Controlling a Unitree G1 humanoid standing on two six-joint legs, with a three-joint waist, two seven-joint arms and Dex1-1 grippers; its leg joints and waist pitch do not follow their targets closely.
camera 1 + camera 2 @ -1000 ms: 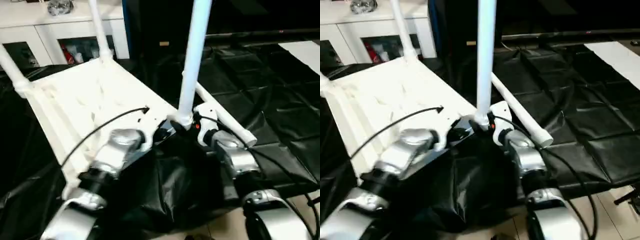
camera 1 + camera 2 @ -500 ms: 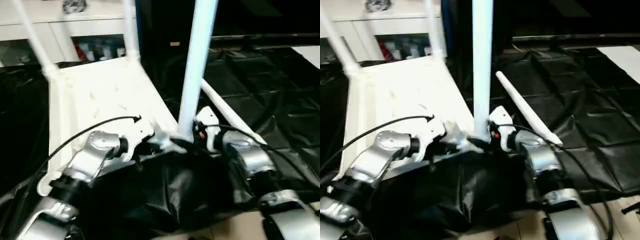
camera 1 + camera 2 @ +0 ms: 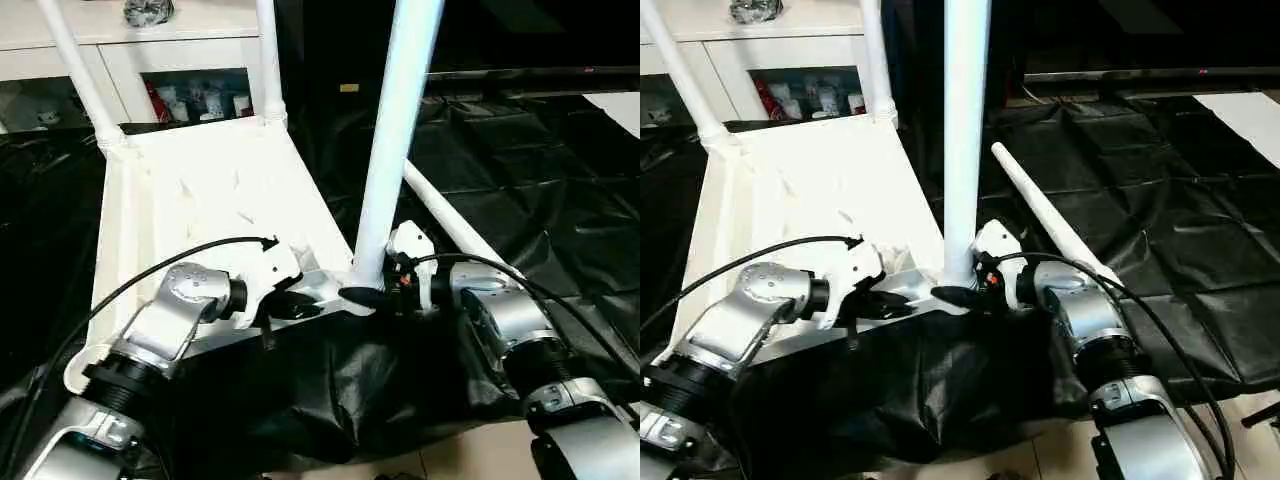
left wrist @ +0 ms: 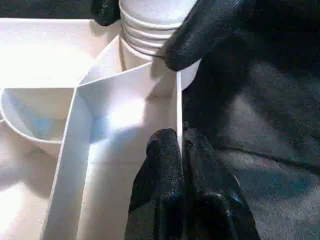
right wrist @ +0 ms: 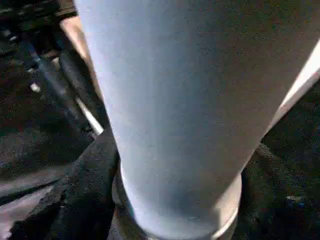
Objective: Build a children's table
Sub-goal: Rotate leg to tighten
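Nearest the camera, two silver forearms reach over crumpled black sheeting (image 3: 330,400) toward the near edge of an upturned white table top (image 3: 200,200), ribbed underside facing up. The left gripper (image 4: 179,150) is clenched on a thin upright rib at the top's near rim, its two black fingers pressed together with the rib's edge between them. Just beside it, the right gripper (image 3: 372,296) sits at the foot of an upright white tube leg (image 3: 395,130) standing in the near right corner socket; its black fingers (image 4: 200,30) lie against the ringed base of that leg on either side, and from these views it cannot be told how firmly they grip.

Beyond the grippers, a fourth leg (image 3: 1045,215) lies loose on the black sheeting, just right of the top and slanting away from the robot. Two more legs (image 3: 268,60) stand upright in the far corner sockets, the other (image 3: 75,75) at the far left. Behind them stands a white cabinet (image 3: 130,60) with glass doors showing small items inside.
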